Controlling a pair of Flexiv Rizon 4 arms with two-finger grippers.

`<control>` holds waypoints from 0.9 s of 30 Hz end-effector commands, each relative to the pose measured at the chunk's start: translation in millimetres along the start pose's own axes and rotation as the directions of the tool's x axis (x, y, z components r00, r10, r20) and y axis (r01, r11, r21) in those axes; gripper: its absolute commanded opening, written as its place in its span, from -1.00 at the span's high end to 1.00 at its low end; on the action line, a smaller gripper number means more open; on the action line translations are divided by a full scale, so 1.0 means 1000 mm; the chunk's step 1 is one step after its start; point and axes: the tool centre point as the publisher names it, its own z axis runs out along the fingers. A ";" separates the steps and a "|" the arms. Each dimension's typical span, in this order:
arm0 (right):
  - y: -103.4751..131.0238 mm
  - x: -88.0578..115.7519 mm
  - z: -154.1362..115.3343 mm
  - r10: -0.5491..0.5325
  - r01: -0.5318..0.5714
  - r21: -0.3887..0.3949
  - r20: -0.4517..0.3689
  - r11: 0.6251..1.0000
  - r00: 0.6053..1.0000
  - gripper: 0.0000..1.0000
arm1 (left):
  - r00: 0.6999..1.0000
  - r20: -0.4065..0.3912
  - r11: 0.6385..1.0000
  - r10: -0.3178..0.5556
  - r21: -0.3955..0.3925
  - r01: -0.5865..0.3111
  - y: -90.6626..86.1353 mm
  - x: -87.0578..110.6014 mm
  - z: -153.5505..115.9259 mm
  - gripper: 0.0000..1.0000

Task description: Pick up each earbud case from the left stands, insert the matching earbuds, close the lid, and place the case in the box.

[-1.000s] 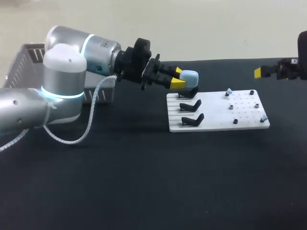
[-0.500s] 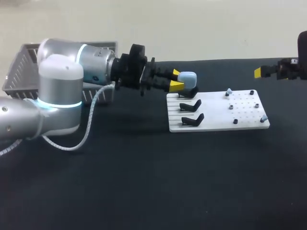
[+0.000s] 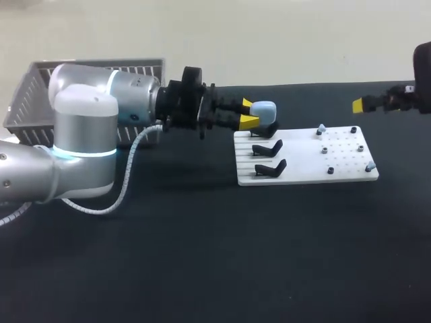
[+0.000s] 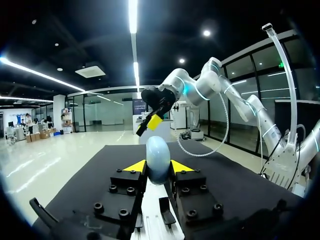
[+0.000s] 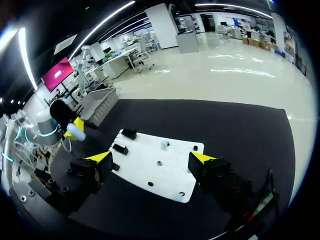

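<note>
One pale blue case [image 3: 264, 109] sits in the upper middle of the frame, pinched from both sides by the left claw [image 3: 249, 112]. It is just above the uppermost of three black stands [image 3: 267, 147] on the single white board [image 3: 306, 161], which also carries two small pale blue earbuds [image 3: 322, 127] toward its right side. The right claw [image 5: 150, 157] hangs at the far right edge over the table [image 3: 202, 256], fingers spread wide with nothing between them, and one grey basket [image 3: 30, 94] stands at upper left behind the left arm, its contents hidden.
</note>
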 end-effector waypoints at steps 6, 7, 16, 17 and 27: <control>0.064 0.006 -0.027 -0.088 0.085 -0.060 -0.044 0.995 0.995 -1.00 | 1.000 0.001 0.999 0.003 -0.038 -0.003 -0.004 0.000 0.000 1.00; 0.072 0.006 -0.028 -0.103 0.100 -0.056 -0.054 0.993 0.993 -1.00 | 1.000 0.001 0.999 0.003 -0.038 -0.003 -0.004 0.000 0.000 1.00; 0.130 0.000 -0.004 -0.134 0.145 0.048 -0.190 0.988 0.973 -1.00 | 1.000 0.001 0.999 0.003 -0.038 -0.003 -0.004 0.000 0.000 1.00; 0.133 0.001 0.002 -0.138 0.154 0.065 -0.201 0.986 0.970 -1.00 | 1.000 0.001 0.999 0.003 -0.038 -0.003 -0.004 0.000 0.000 1.00; 0.149 0.001 0.034 -0.137 0.158 0.070 -0.245 0.985 0.960 -1.00 | 1.000 0.001 0.999 0.003 -0.038 -0.003 -0.004 0.000 0.000 1.00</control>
